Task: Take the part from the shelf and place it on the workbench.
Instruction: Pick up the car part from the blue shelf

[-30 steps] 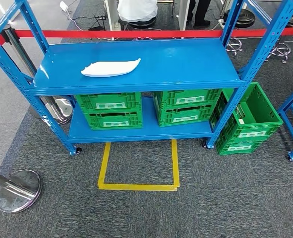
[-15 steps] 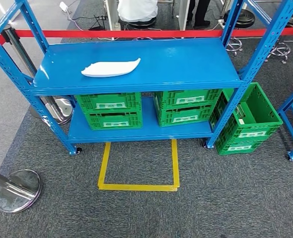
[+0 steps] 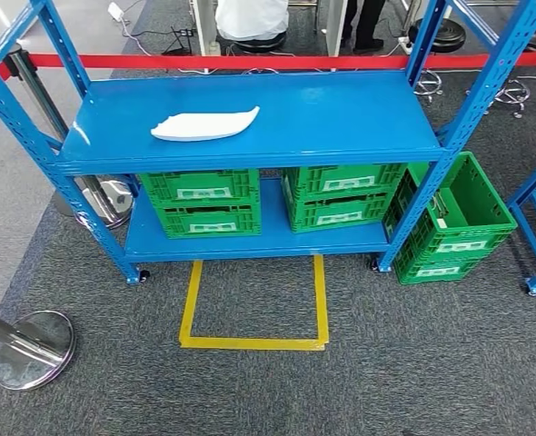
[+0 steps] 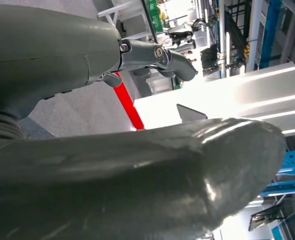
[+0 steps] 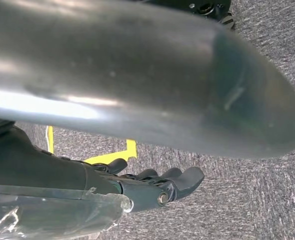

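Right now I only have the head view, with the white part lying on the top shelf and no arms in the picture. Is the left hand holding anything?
Observer: No. The left wrist view shows the left hand holding nothing, its fingers stretched out in the air.
Operator: And the right hand?
Observer: The right hand holds nothing either; its fingers are extended, not curled in.
Operator: What lies beyond it?
Observer: Grey carpet and a piece of the yellow tape on the floor.
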